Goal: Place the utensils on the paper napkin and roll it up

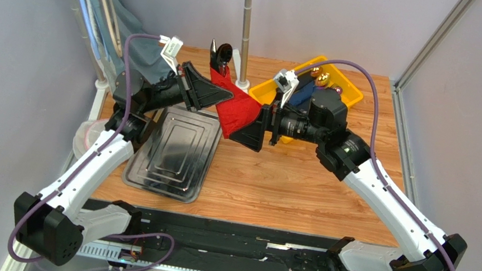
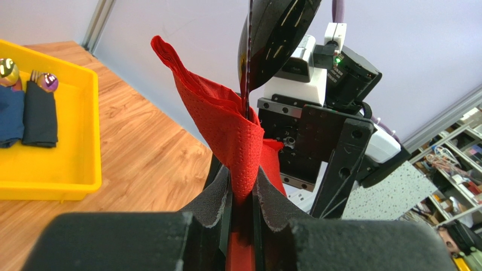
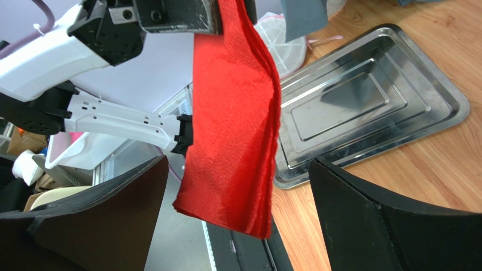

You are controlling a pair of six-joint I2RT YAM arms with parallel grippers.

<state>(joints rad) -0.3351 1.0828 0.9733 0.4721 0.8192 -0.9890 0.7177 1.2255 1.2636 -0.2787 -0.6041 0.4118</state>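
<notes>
left gripper [image 2: 243, 199] is pinched hard on the paper napkin [image 2: 226, 127]. its foam pads [image 2: 214, 200] squeeze the red fold low down and hold it in the air, off the table. the napkin is a loose wrap, not a tight roll. one black spoon [image 2: 272, 34] sticks bowl-up out of the top beside a thin pointed utensil; anything else wrapped with them is hidden, so i can't count it. just past that, right gripper [image 3: 239, 165] has its fingers [image 3: 368, 226] spread wide either side of the napkin's free hanging end, and they don't look to be touching it. my read: loading looks done and we're in the rolling step with both arms in the air, roll not finished. the next move calls for the right jaws to close on the loose end without nudging the spoon, then the two wrists tightening the wrap against each other. the paper is thin, so a gentle squeeze should do. the spoon looks likely to slide out if the bundle tips. lower down on the wood sits one steel tray [image 1: 177, 151]. at the far edge is one yellow bin [image 1: 347, 94] holding three dark rolled napkins [image 2: 41, 116], one blue between two black. two gold heads [image 2: 7, 69] and one purple head [image 2: 46, 82] poke out of them.
</notes>
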